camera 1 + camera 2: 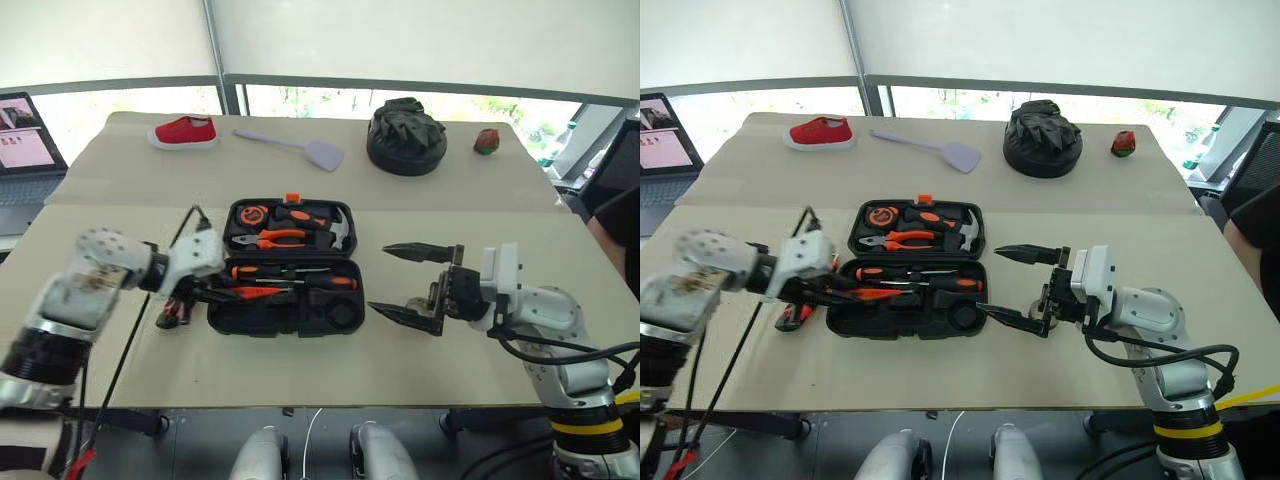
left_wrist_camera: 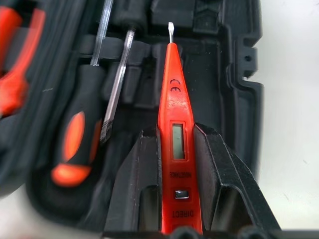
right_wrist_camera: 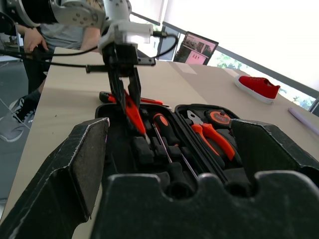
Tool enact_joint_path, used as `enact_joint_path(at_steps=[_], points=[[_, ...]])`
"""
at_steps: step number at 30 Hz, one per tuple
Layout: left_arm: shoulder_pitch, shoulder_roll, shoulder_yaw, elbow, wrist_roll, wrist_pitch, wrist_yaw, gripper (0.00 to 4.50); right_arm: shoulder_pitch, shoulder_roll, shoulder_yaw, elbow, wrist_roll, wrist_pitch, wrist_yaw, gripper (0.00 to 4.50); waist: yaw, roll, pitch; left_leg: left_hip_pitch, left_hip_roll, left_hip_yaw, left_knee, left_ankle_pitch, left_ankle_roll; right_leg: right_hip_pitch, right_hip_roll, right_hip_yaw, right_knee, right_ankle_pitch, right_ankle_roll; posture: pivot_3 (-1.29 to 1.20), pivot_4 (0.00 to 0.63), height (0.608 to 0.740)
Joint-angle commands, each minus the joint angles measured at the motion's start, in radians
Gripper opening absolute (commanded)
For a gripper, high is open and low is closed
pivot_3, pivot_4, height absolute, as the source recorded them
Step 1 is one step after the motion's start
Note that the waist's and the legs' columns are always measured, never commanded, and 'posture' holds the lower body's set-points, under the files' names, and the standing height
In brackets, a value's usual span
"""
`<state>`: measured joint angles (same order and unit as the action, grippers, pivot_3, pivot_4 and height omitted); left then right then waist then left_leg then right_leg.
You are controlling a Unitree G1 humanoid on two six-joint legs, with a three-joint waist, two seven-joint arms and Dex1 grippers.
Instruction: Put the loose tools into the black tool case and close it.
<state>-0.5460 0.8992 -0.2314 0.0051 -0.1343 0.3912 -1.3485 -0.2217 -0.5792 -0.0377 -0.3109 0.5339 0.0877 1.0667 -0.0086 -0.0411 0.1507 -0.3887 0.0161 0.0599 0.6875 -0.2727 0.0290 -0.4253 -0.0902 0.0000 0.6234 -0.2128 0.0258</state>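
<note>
The black tool case [image 1: 285, 265] lies open at the centre of the frame, pliers, hammer and tape in its upper half, orange-and-black screwdrivers [image 1: 295, 275] in the lower. The left gripper [image 2: 174, 164] is clamped on a slim orange tester screwdriver [image 2: 174, 114], its tip over the case's slots. More loose tools [image 1: 172, 312] at centre left are partly hidden behind that arm. The right gripper [image 1: 410, 283], centre right, gapes wide, empty.
</note>
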Motion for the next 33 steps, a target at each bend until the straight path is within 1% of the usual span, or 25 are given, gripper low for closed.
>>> enact_joint_path(at_steps=[1, 6, 9, 14, 19, 21, 23, 26, 31, 33], points=[[-0.057, -0.026, -0.029, -0.007, 0.039, 0.016, 0.025, 0.44, -0.008, 0.012, -0.009, -0.03, 0.018, -0.011, -0.011, 4.5, 0.001, 0.0, 0.0, 0.0, 0.0, 0.0, 0.0, 0.0, 0.0, 0.0, 0.0, 0.0, 0.0, 0.0, 0.0, 0.0, 0.15, 0.74], [-0.084, -0.047, -0.058, 0.016, 0.08, 0.022, 0.049, 0.44, -0.004, 0.025, -0.001, -0.041, 0.011, -0.008, -0.021, 4.5, 0.007, 0.0, 0.0, -0.001, -0.001, 0.0, 0.002, 0.0, 0.001, 0.0, -0.001, 0.001, 0.0, 0.0, 0.001, 0.0, 0.15, 0.74], [-0.085, -0.025, -0.065, 0.025, 0.081, 0.024, 0.022, 0.44, 0.004, 0.029, 0.0, -0.051, 0.011, -0.005, -0.03, 4.5, 0.006, 0.0, 0.0, -0.001, 0.0, 0.0, 0.004, -0.001, 0.001, 0.0, 0.0, 0.001, 0.001, 0.0, 0.001, 0.0, 0.15, 0.74], [-0.063, 0.028, -0.074, 0.046, 0.109, -0.03, -0.011, 0.44, 0.013, 0.033, 0.006, -0.058, 0.01, -0.004, -0.042, 4.5, 0.005, 0.0, 0.0, -0.001, 0.0, 0.0, 0.005, -0.001, 0.002, 0.0, 0.0, 0.001, 0.001, -0.001, 0.001, 0.0, 0.15, 0.74], [-0.068, 0.009, -0.106, 0.075, 0.146, -0.069, 0.003, 0.44, 0.01, 0.039, 0.014, -0.057, 0.008, -0.007, -0.052, 4.5, 0.006, 0.0, 0.0, -0.001, 0.0, 0.0, 0.005, -0.001, 0.002, 0.001, 0.0, 0.001, 0.001, -0.001, 0.001, 0.0, 0.15, 0.74], [-0.092, -0.039, -0.109, 0.083, 0.134, -0.052, 0.017, 0.44, 0.01, 0.036, 0.011, -0.056, 0.01, -0.006, -0.052, 4.5, 0.007, 0.0, 0.0, -0.001, 0.0, 0.0, 0.006, -0.001, 0.002, 0.001, 0.0, 0.001, 0.001, -0.001, 0.001, 0.0, 0.15, 0.74], [-0.109, -0.061, -0.121, 0.094, 0.142, -0.071, 0.005, 0.44, 0.01, 0.034, 0.009, -0.055, 0.012, -0.005, -0.051, 4.5, 0.015, 0.0, 0.0, -0.001, 0.0, 0.0, 0.006, -0.001, 0.002, 0.001, -0.001, 0.001, 0.001, -0.001, 0.001, 0.0, 0.15, 0.74], [-0.121, -0.077, -0.129, 0.109, 0.15, -0.058, -0.013, 0.44, 0.007, 0.035, 0.013, -0.056, 0.01, -0.002, -0.054, 4.5, 0.024, 0.0, 0.0, -0.001, -0.001, -0.001, 0.007, -0.001, 0.002, 0.003, -0.002, 0.002, 0.001, -0.001, 0.003, 0.0, 0.15, 0.74], [-0.146, -0.067, -0.154, 0.132, 0.188, -0.058, -0.042, 0.44, -0.005, 0.04, 0.02, -0.071, 0.017, 0.021, -0.07, 4.5, 0.023, 0.0, 0.0, -0.001, -0.002, 0.0, 0.008, -0.002, 0.004, 0.003, -0.001, 0.005, 0.001, -0.002, 0.004, 0.0, 0.15, 0.74], [-0.161, -0.079, -0.161, 0.141, 0.196, -0.05, -0.045, 0.44, -0.01, 0.042, 0.024, -0.074, 0.018, 0.028, -0.076, 4.5, 0.021, 0.0, 0.0, -0.001, -0.002, 0.0, 0.008, -0.002, 0.004, 0.003, -0.001, 0.006, 0.001, -0.002, 0.004, 0.0, 0.15, 0.74]])
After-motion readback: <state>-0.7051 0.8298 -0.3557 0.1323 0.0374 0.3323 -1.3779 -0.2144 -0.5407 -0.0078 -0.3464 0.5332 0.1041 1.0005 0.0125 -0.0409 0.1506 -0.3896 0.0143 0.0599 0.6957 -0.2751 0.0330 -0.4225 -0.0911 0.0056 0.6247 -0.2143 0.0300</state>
